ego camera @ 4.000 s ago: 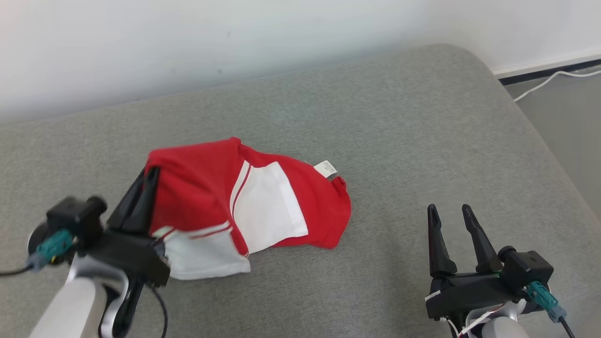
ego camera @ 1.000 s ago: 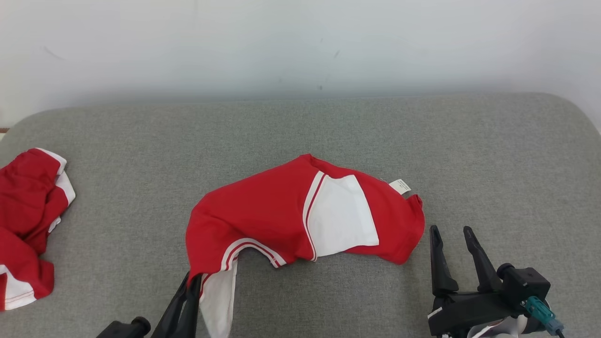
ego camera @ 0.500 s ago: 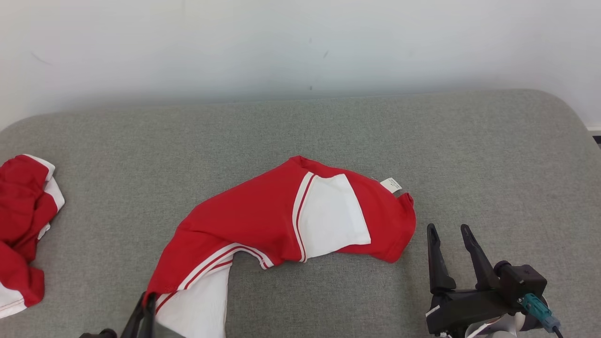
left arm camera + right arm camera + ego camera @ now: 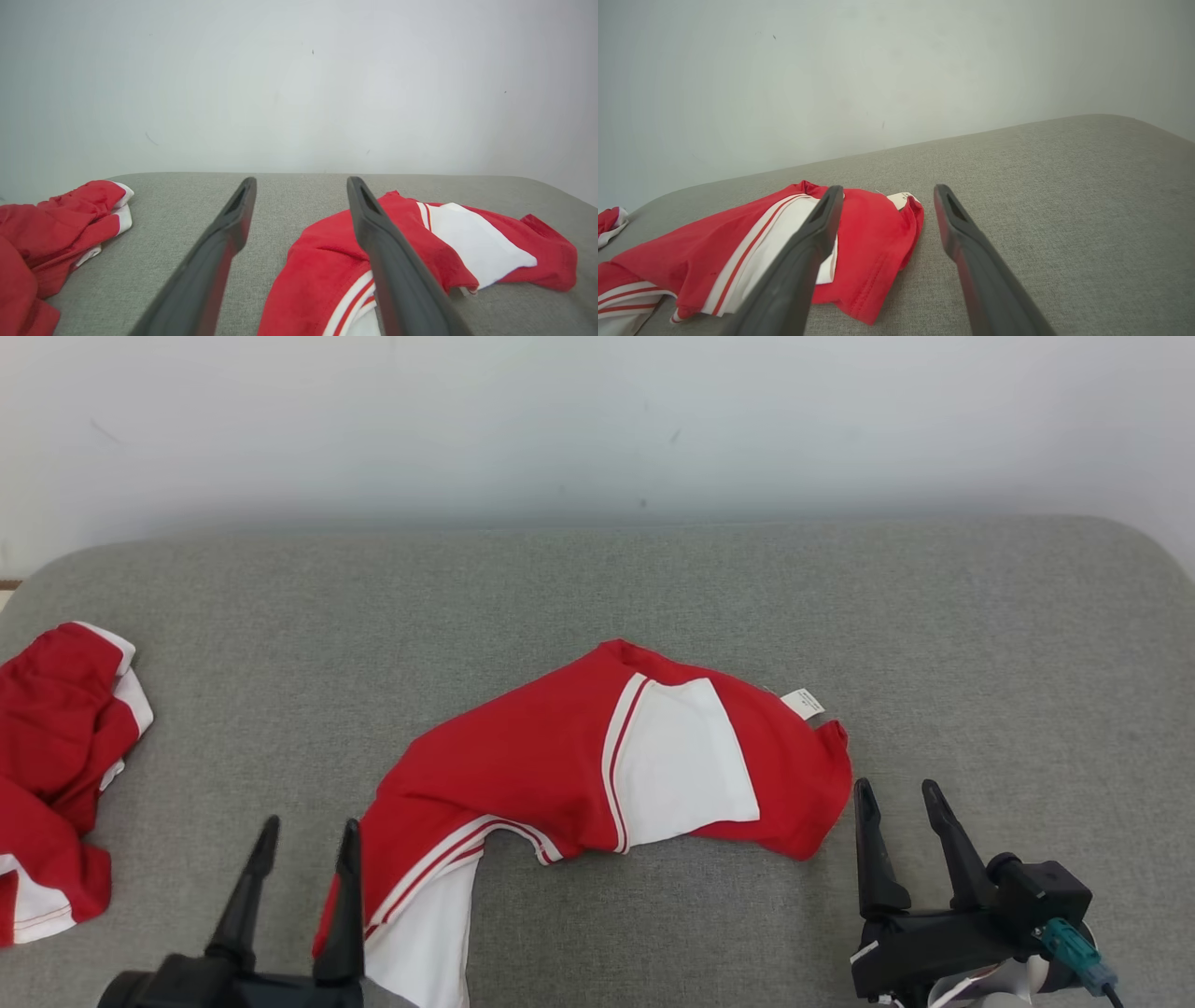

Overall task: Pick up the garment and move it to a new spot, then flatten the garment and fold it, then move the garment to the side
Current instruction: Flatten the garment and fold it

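- Garment [image 4: 579, 775]: is lying in a bent, half-bunched band across the middle of the grey cushion [image 4: 653, 588]. One end is trailing toward 7 o'clock and the other is ending at 3 o'clock. A white panel is facing up, and a small label [image 4: 805, 702] is sticking out at 2 o'clock. Judged as set down at its new spot and not yet flattened.
- Left gripper [image 4: 310, 823]: is sitting at 7 o'clock with its jaws standing wide apart, gripping nothing. Its inner finger is lying just beside the striped trailing end, probably placed to take that end for spreading.
- Right gripper [image 4: 894, 786]: is waiting at 4 o'clock, jaws spread and empty. Its tips are pointing toward 12, just beside the garment's 3 o'clock end, well placed for pulling that side out.
- Second red garment [image 4: 56, 756]: is lying crumpled at 9 o'clock, well apart from the first, and is limiting the room for spreading leftward.
- Wall [image 4: 560, 420]: is bounding the cushion at 12 o'clock.
- Obstructions: nothing is lying between either gripper and the garment.
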Robot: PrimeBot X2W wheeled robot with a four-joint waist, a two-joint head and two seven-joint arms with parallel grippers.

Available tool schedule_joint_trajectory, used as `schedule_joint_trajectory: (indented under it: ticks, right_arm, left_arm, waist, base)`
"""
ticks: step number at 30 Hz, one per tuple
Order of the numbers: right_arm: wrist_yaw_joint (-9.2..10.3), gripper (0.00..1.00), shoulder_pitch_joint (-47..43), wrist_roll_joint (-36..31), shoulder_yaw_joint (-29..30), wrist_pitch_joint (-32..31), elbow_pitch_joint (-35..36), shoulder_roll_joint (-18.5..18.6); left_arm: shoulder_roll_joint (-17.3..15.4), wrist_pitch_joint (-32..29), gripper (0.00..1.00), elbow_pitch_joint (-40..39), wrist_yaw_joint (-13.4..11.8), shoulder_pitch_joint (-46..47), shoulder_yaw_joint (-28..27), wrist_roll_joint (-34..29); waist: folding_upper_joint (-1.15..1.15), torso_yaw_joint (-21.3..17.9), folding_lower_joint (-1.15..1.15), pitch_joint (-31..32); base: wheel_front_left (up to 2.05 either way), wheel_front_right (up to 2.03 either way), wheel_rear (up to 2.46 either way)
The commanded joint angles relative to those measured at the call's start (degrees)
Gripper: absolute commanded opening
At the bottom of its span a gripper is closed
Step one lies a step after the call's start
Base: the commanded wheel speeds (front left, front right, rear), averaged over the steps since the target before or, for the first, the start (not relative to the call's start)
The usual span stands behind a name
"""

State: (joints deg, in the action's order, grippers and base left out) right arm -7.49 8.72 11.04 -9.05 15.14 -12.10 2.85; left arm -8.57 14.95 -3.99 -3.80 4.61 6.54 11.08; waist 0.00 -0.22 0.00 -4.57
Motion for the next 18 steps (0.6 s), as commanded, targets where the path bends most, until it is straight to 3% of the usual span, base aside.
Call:
schedule_joint_trajectory:
  ticks: [1, 18]
  right_arm:
    - [0.00, 1.00, 0.23, 0.22, -0.32, 0.07, -0.09, 0.07]
    - [0.00, 1.00, 1.48, 1.06, -1.16, 0.07, -0.19, 0.09]
  left_arm:
    - [0.08, 0.29, 1.00, -0.39, 0.48, -1.03, 0.46, -0.90]
    - [2.06, 0.31, 1.00, 10.55, 6.41, 2.92, 6.47, -5.14]
  waist:
    - [0.00, 0.14, 0.00, 0.02]
    - [0.00, -4.46, 0.00, -1.33]
  base:
    - [0.00, 0.00, 0.00]
    - [0.00, 0.00, 0.00]
